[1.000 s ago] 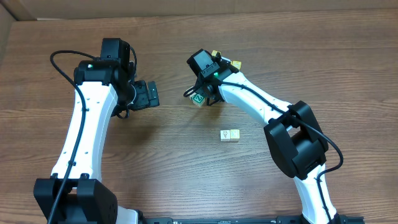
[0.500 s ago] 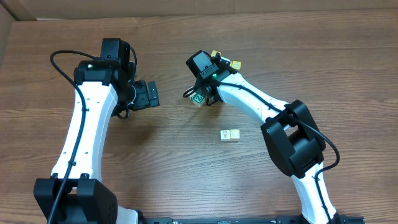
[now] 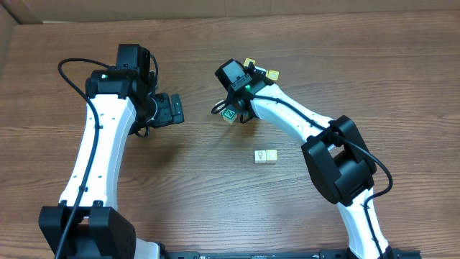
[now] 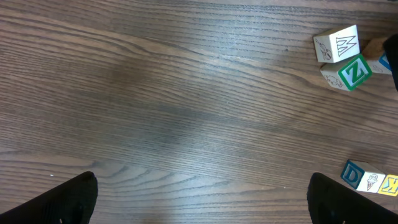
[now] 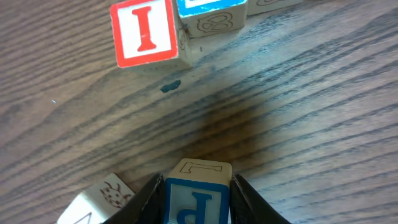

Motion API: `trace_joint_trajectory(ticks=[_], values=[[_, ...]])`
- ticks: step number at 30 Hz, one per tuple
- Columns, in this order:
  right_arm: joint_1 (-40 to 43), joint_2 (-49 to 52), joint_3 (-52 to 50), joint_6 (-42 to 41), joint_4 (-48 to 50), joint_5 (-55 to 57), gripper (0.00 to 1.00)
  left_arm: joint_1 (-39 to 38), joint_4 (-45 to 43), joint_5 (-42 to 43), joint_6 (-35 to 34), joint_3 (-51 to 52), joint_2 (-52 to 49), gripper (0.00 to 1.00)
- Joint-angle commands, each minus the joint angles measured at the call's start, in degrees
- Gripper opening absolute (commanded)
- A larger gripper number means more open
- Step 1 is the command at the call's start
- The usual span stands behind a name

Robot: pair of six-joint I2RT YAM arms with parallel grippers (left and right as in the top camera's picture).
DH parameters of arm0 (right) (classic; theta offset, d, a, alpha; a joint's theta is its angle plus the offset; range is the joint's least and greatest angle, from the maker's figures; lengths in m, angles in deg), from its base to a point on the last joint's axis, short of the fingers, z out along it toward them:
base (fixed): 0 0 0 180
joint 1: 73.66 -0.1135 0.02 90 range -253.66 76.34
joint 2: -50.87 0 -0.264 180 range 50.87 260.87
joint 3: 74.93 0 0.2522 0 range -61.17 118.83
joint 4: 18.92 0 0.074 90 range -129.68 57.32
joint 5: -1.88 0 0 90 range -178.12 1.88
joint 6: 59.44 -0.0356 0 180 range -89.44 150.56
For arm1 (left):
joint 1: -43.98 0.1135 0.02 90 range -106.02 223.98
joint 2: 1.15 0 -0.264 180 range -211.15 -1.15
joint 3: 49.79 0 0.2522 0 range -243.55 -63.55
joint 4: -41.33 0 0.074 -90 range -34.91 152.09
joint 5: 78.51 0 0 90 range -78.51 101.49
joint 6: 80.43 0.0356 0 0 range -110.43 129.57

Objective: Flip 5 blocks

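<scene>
Slightly inward since a second ago, the right arm's elbow has been shifted, and the right end effector [image 5: 198,191] has been drawn narrower. It is clamped on the blue "P" block [image 5: 198,205], a finger against each side. Nearest the bases, two whitish blocks [image 3: 266,155] lie touching, with open bench [image 3: 201,187] all round. Farther out, the green "Z" block [image 3: 228,114] is seen just beside the right end effector. The left end effector [image 4: 202,199] is held wide apart over bare wood. Farthest, the red "I" cube [image 5: 146,31] stands apart from the held block, bare wood between.

dark wood-grain table [image 3: 201,194], perhaps cardboard [image 3: 215,8] along its far edge, even light
</scene>
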Motion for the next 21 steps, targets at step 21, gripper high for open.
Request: trace_joint_trajectory(ticks=[21], values=[[3.5, -2.5, 0.4, 8.0, -10.3, -10.4, 0.46, 0.2, -0.1, -0.4, -0.8, -1.2, -0.5, 1.00]])
